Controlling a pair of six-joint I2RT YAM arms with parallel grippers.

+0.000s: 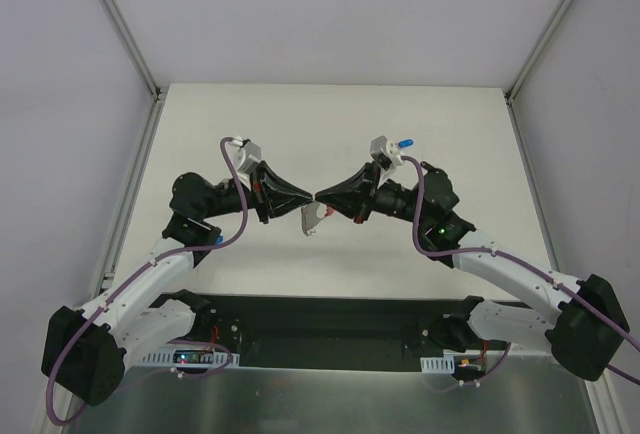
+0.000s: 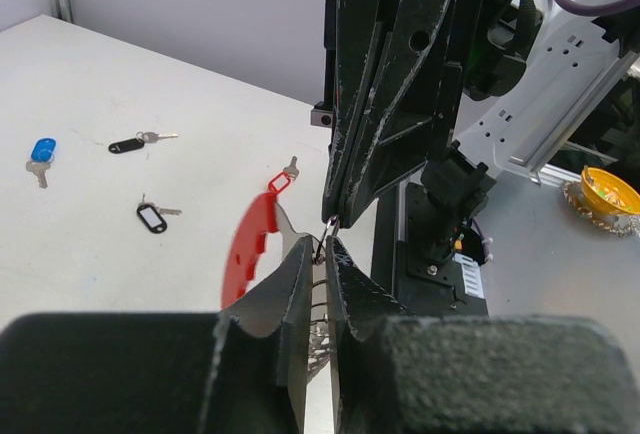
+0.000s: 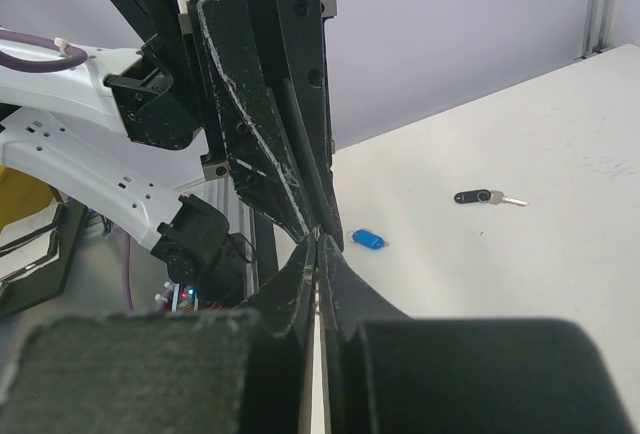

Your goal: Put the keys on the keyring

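The keyring hangs between both grippers, which meet tip to tip above the table's middle. Its curved red segment (image 2: pixel 250 244) and silver coils show in the left wrist view, and it dangles below the tips (image 1: pixel 312 220) in the top view. My left gripper (image 2: pixel 321 251) has its jaws almost together on a thin wire loop of the keyring. My right gripper (image 3: pixel 320 241) is shut and pinches the same loop from the opposite side (image 2: pixel 331 220). Loose keys lie on the table: blue (image 2: pixel 40 151), black (image 2: pixel 128 144), a black ring tag (image 2: pixel 152 217), red (image 2: pixel 283 179).
Another blue key (image 3: pixel 368 239) and a black-tagged key (image 3: pixel 480 197) lie on the white table (image 1: pixel 330 119) beyond the left gripper. A blue key (image 1: pixel 407 143) shows by the right wrist from above. Grey walls and metal posts surround the table.
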